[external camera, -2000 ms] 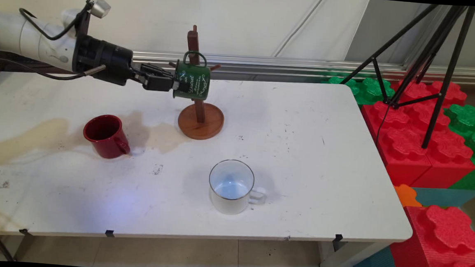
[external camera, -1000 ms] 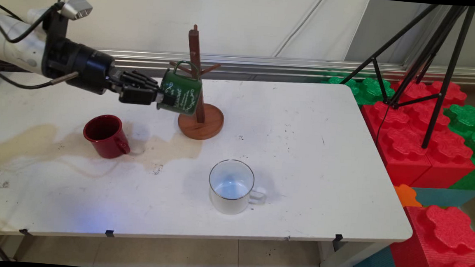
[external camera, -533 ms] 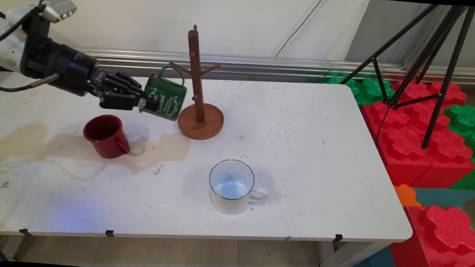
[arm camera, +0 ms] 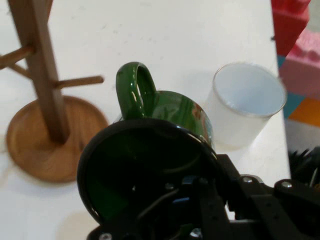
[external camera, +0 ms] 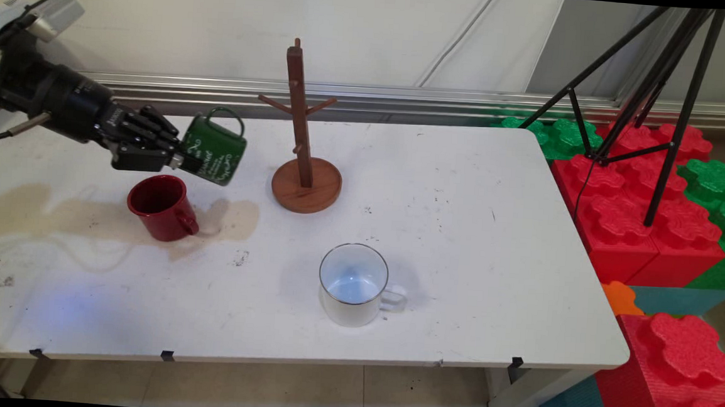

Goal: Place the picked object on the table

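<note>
The green mug (external camera: 212,153) and red mug (external camera: 159,207) look glossy, like enamelled metal. The mug tree (external camera: 303,156) is smooth brown wood; the white worktop (external camera: 461,235) is matt and scuffed.

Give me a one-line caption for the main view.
Black two-finger gripper holding a tilted green enamel mug above the white table, between red mug and wooden mug tree.

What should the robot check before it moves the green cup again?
1. Fingers gripping the green cup at its rim: ok.
2. Cup lifted off the table: ok.
3. Cup clear of the wooden mug tree, no peg through its handle: ok.
4. Red cup directly below: not ok, close underneath.
5. White cup out of the way: ok.
6. Anything inside the green cup: cannot tell.
</note>
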